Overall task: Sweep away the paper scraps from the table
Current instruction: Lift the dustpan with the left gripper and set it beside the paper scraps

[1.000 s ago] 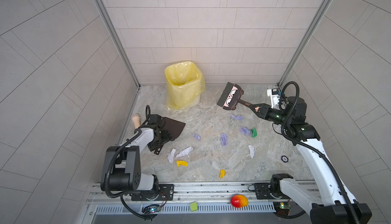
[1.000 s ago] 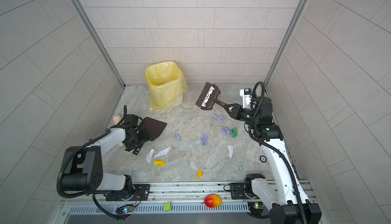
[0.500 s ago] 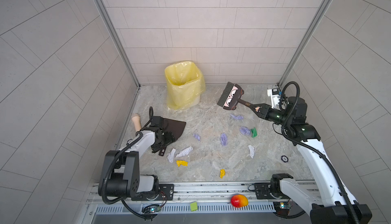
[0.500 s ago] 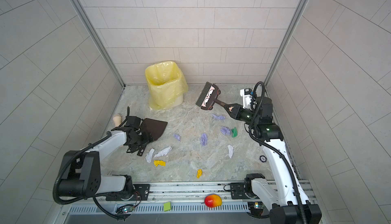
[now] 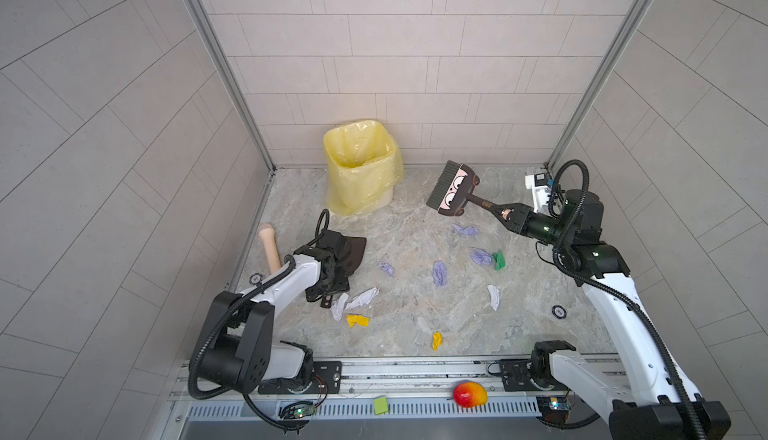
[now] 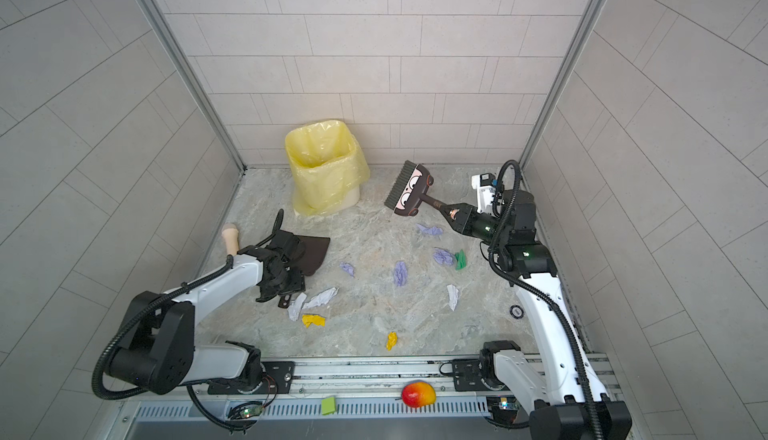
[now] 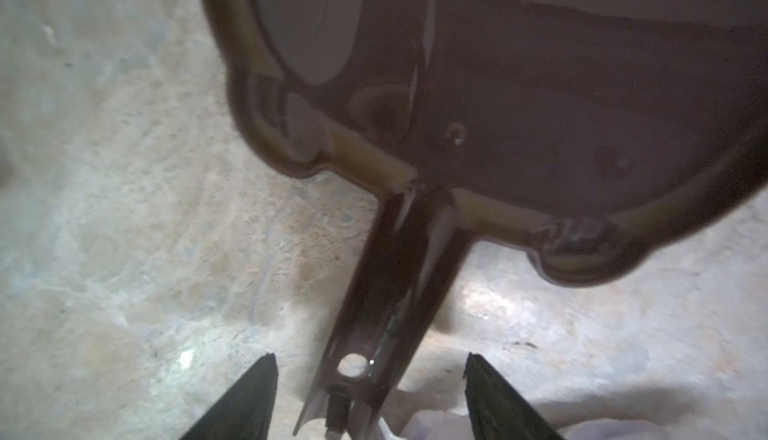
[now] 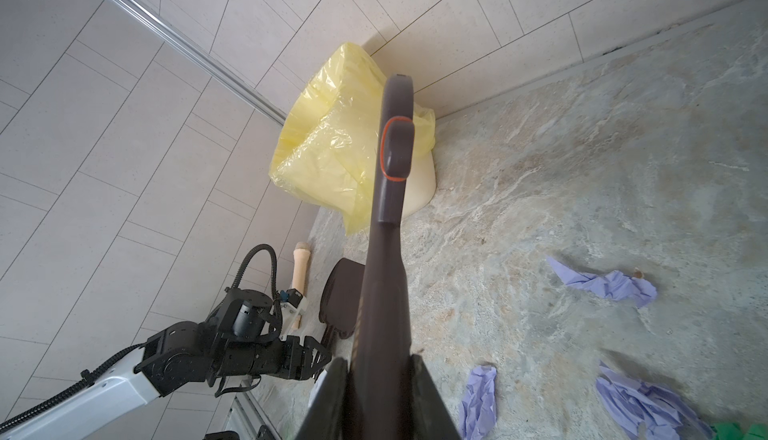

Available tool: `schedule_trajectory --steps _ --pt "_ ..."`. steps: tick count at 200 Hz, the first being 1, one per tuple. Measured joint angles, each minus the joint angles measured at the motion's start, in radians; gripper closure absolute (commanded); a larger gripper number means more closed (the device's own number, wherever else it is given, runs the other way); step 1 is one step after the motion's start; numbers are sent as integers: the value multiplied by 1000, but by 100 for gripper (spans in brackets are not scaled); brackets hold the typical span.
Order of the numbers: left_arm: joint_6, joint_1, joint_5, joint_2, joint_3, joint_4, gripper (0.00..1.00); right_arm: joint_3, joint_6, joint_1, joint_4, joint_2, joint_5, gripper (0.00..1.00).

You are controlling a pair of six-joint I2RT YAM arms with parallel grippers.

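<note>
so the small crumpled paper scraps [image 5: 439, 272], lavender, white, yellow and one green, are all lying loose on the grey-beige marble-look desk [image 5: 540, 305], scattered across the middle between the two arms; a couple of white ones and a yellow one sit just beside the handle end of the dark brown plastic dustpan [image 5: 354, 251], which lies on the desk; the left claw [image 7: 370, 357] is down over that handle with its jaws apart, one finger each side with a gap to both, so nothing's gripped; the right claw [image 5: 505, 214] is clamped on the handle of the dark brown hand brush with the cartoon face [image 5: 455, 188], head pointing toward the white bin lined with a yellow plastic bag [image 5: 361, 168]; the lavender and green bits lie near that claw; red-yellow mango [image 5: 469, 393] sits on the front rail, off the desk
</note>
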Motion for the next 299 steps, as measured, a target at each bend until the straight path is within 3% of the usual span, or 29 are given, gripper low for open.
schedule_trajectory --steps 39,69,181,299 --pt "3 0 -44 18 2 -13 41 1 1 0 0 0 0 100" --pt "9 0 -38 42 5 -6 42 2 1 0 0 0 0 100" --pt "3 -46 105 84 6 83 57 6 7 0 1 2 3 100" --pt "3 -117 8 58 -14 62 56 7 11 -1 1 2 13 100"
